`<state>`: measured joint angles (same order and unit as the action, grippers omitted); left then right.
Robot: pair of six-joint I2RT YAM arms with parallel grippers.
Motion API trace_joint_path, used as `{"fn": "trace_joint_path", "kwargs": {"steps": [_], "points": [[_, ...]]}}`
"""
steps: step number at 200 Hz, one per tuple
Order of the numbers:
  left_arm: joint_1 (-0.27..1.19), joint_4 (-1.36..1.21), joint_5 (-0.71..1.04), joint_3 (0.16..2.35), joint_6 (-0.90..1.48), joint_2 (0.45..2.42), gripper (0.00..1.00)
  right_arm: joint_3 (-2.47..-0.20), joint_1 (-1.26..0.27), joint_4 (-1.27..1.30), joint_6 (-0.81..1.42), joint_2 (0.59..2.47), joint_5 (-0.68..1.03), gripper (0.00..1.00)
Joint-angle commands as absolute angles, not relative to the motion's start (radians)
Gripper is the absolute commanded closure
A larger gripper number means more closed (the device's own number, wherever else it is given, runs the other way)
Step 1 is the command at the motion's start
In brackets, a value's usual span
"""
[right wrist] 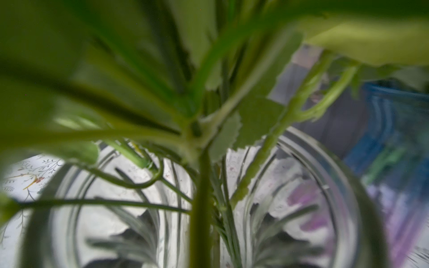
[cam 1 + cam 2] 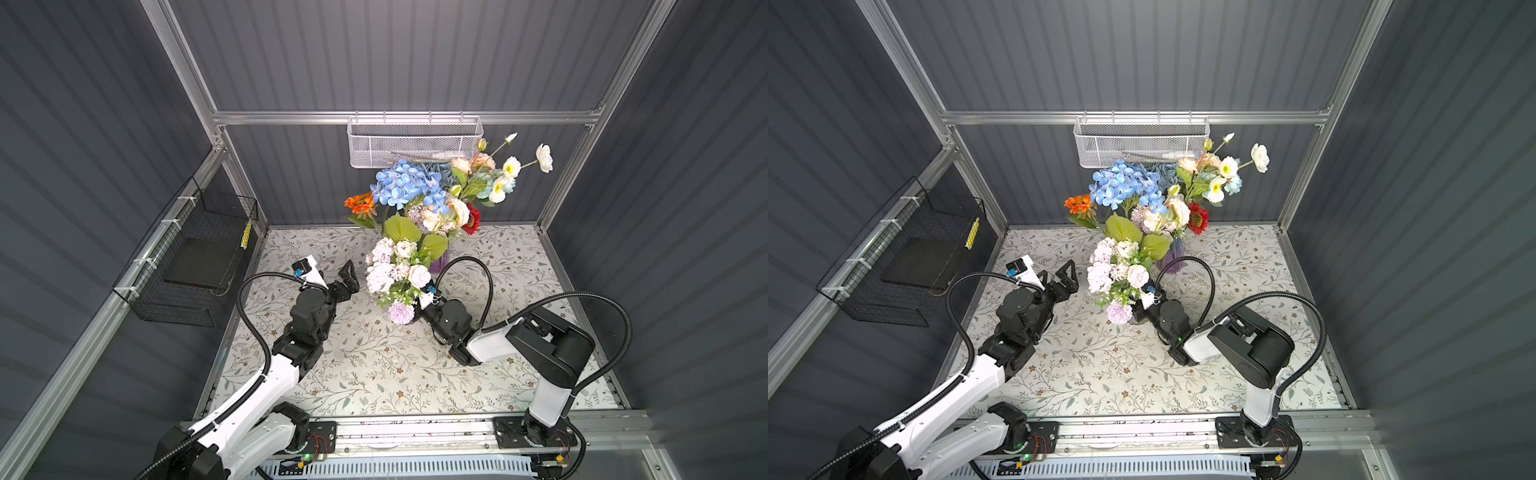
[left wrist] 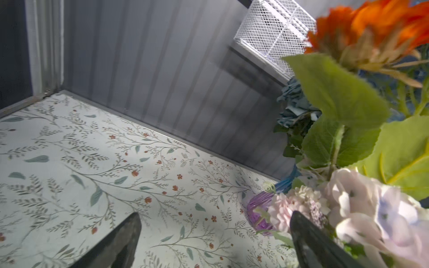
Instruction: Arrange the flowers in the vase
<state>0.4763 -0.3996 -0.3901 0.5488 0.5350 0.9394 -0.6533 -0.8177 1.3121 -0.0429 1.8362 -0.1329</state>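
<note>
The left tool (image 2: 350, 280) hangs with its jaws wide apart, just beside the pale flowers (image 2: 392, 270), holding nothing. The right tool (image 2: 422, 311) is buried under those blooms at the clear jar (image 1: 336, 185), where their stems stand; whether it grips I cannot tell. A taller bunch (image 2: 415, 187) fills the purple vase (image 2: 440, 261) behind. If that arm pulls away with a stem snagged, I reckon the jar tips over onto the surface (image 2: 374, 374).
</note>
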Motion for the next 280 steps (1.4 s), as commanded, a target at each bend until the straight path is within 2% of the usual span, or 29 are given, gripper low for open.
{"fn": "trace_joint_path", "kwargs": {"steps": [1,101,155,180,222,280], "points": [[0.463,-0.367,-0.429,0.528,0.547,0.899,0.0,-0.74,-0.839,1.353,-0.061,1.869,-0.125,0.54],[0.462,-0.343,-0.44,0.529,0.514,0.877,0.0,-1.055,-0.874,1.22,-0.069,2.069,-0.102,0.47],[0.461,-0.302,-0.473,0.532,0.499,0.832,0.0,-1.179,-0.873,1.165,-0.083,2.14,-0.091,0.37],[0.46,-0.282,-0.498,0.536,0.484,0.803,0.0,-1.166,-0.873,1.172,-0.086,2.126,-0.076,0.28],[0.443,-0.222,-0.559,0.549,0.497,0.772,0.0,-1.056,-0.873,1.237,-0.083,2.055,-0.073,0.01],[0.365,-0.133,-0.621,0.537,0.532,0.736,0.0,-0.812,-0.874,1.325,-0.08,1.902,-0.105,0.01]]}}
